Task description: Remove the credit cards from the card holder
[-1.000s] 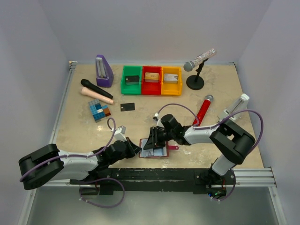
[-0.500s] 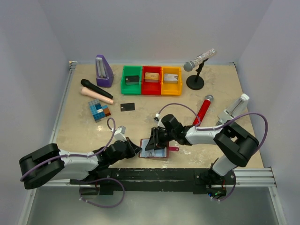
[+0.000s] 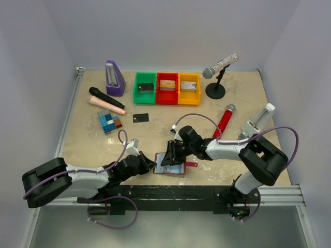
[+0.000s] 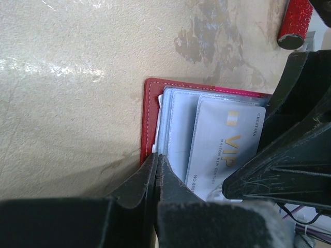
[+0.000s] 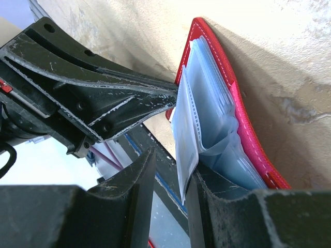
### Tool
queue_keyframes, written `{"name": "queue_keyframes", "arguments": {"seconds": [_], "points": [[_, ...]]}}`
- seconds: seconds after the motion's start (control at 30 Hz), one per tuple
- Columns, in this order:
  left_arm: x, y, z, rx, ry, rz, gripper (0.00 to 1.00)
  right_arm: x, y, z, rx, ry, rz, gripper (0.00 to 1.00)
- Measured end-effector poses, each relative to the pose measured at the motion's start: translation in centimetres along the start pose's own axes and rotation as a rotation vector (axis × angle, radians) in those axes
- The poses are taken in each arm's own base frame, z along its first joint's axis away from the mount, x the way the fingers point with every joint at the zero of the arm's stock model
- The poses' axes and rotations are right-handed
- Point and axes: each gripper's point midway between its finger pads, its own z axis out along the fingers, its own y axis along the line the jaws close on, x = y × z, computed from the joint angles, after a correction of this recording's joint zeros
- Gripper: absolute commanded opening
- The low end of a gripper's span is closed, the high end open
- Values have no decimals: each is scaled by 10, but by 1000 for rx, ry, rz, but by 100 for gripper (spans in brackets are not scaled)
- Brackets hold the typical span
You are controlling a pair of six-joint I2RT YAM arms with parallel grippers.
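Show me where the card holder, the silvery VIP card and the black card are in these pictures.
card holder (image 4: 147,121): left wrist view, its red stitched border.
silvery VIP card (image 4: 227,147): left wrist view, the middle of its face.
black card (image 3: 140,118): top view, its centre.

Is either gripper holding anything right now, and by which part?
Left gripper pinches the card holder by its edge. Right gripper straddles a clear pocket; grip unclear.

arms low, tips meeting — left gripper (image 3: 152,164) closed, right gripper (image 3: 166,157) ajar
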Motion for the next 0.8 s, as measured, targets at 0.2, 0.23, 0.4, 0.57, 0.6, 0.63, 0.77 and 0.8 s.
{"name": "queue_keyframes", "arguments": {"seconds": [0.2,0.23,0.4,0.57,0.6,0.63,0.77,0.8], "points": [[0,-1,1,3,0,-1,0,1,1,-3,3,1,-3,32],[0,-1,1,3,0,-2,0,1,1,-3,3,1,-4,32],[1,-1,2,5,0,-8,0,1,3,-6,0,-3,-10,31],[1,-1,2,5,-1,-8,0,1,5,-8,-2,-6,-16,31],[1,-1,2,5,-1,-8,0,1,4,-8,0,-6,-16,31],[1,-1,2,5,-1,-8,0,1,4,-8,1,-7,-15,31],[1,-1,2,5,-1,-8,0,0,2,-8,9,-12,-13,31],[1,-1,2,5,-1,-8,0,-1,2,-8,12,-13,-13,31]]}}
